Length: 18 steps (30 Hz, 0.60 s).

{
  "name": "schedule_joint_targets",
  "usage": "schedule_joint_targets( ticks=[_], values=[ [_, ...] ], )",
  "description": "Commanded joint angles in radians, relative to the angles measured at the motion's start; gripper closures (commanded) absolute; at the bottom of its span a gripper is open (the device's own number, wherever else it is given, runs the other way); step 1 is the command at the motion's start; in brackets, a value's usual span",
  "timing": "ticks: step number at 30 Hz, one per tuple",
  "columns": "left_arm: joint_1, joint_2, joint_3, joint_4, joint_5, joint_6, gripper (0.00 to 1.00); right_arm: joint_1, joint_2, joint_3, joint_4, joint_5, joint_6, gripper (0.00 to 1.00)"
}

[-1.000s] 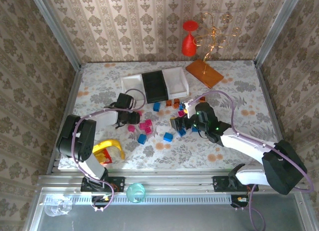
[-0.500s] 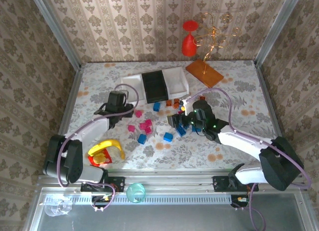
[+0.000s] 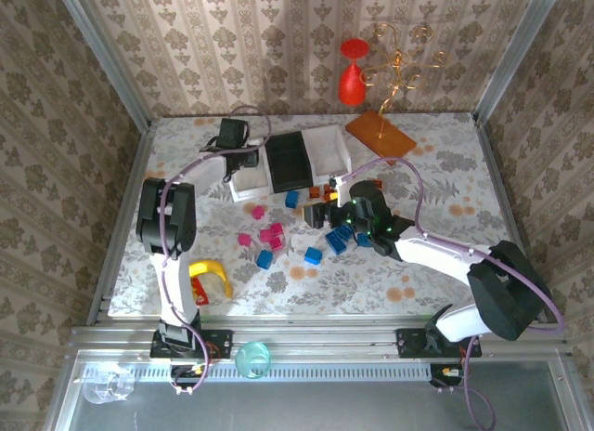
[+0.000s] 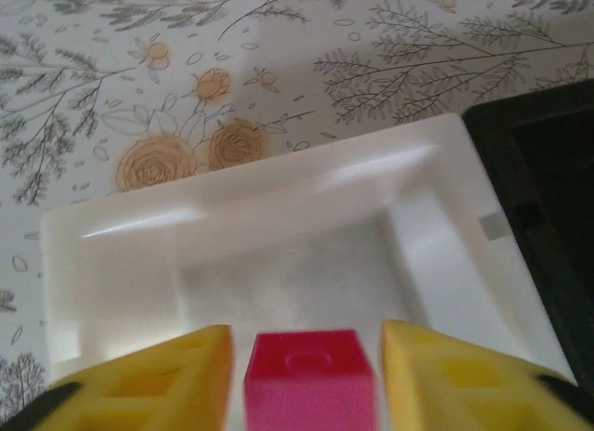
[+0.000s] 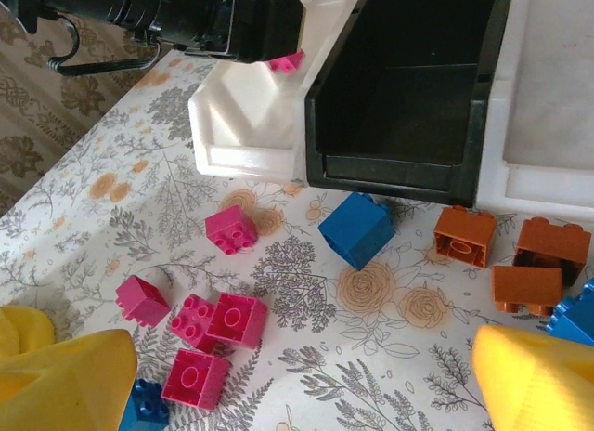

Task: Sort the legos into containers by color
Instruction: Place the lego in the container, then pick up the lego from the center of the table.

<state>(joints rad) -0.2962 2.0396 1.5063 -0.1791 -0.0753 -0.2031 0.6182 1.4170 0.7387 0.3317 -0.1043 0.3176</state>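
Observation:
My left gripper (image 3: 239, 160) hangs over the left white tray (image 3: 243, 182) at the back. In the left wrist view a pink lego (image 4: 309, 380) sits between the yellow fingers (image 4: 148, 380) above the tray floor (image 4: 278, 264), with a thin gap on each side, so the jaws are open. My right gripper (image 3: 327, 222) hovers wide open over the loose legos, with nothing between its fingertips (image 5: 302, 375). Below it lie several pink legos (image 5: 223, 318), a blue one (image 5: 357, 228) and brown ones (image 5: 463, 234). The black tray (image 5: 390, 171) and the right white tray (image 5: 548, 97) stand beside the left one.
An orange-brown board (image 3: 380, 136) and a red stand with gold wire (image 3: 352, 73) are at the back right. A yellow-and-red toy (image 3: 206, 278) lies near the front left. More blue legos (image 3: 313, 255) rest mid-table. Patterned walls close in three sides.
My left arm has swung from the pink legos mid-table back to the left white tray with a pink lego, and its jaws have parted. My right gripper has edged left.

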Motion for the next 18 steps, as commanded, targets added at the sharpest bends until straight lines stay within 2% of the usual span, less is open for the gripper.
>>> schedule_joint_targets(
  ticks=[1,5,10,14,18],
  values=[
    [-0.003,-0.084,-0.008,-0.032,-0.009,0.01,0.43,0.005,-0.06,-0.016,-0.053,0.035,-0.038,0.05],
    [-0.035,-0.303,-0.268,0.122,0.017,-0.022,0.34,0.005,-0.075,-0.05,-0.063,0.054,-0.11,0.05],
    [-0.082,-0.528,-0.545,0.099,0.068,-0.047,0.31,0.006,-0.075,-0.117,0.011,0.007,-0.158,0.05],
    [-0.092,-0.612,-0.696,0.065,0.164,-0.056,0.28,0.006,-0.071,-0.181,0.106,-0.006,-0.166,0.05],
    [-0.096,-0.582,-0.732,0.036,0.192,-0.061,0.27,0.006,-0.073,-0.217,0.156,-0.011,-0.163,0.07]
  ],
)
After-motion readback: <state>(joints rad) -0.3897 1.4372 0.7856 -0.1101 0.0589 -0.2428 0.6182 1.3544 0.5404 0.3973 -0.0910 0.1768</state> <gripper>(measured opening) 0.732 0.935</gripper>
